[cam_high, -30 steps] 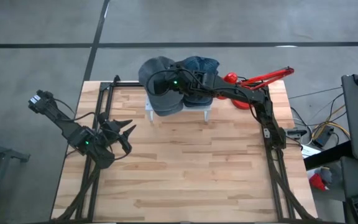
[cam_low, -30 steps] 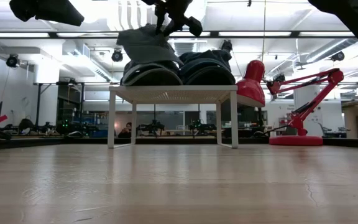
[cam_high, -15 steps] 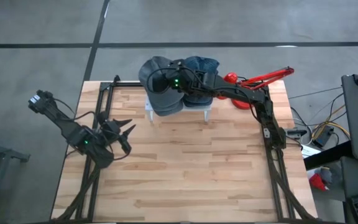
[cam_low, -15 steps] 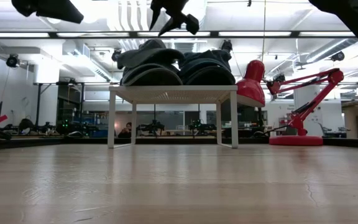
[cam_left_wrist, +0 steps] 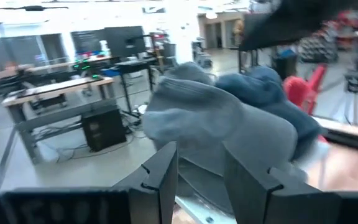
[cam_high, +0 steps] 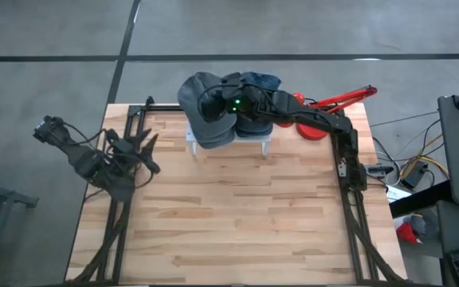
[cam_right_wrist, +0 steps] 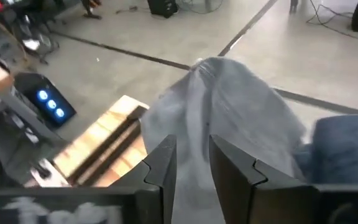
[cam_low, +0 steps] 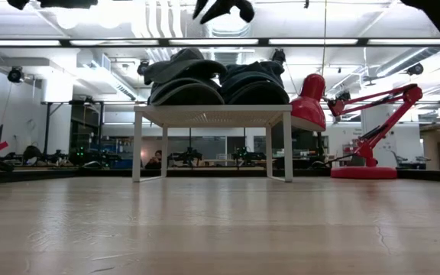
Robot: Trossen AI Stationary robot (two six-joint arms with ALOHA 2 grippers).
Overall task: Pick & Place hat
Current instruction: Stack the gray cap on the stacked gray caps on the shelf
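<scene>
High view: my right gripper [cam_high: 210, 104] is now lifting clear above the grey hat [cam_high: 205, 119], fingers slightly parted and empty, the hat lying released on the white stand [cam_high: 266, 142] beside the blue hat [cam_high: 260, 83]. My left gripper [cam_high: 138, 147], half open, is swinging toward the table's left edge.

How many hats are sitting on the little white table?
2. The grey fabric hat sits on the left of the small white table in the low view; the dark blue fabric hat sits beside it on the right.
</scene>
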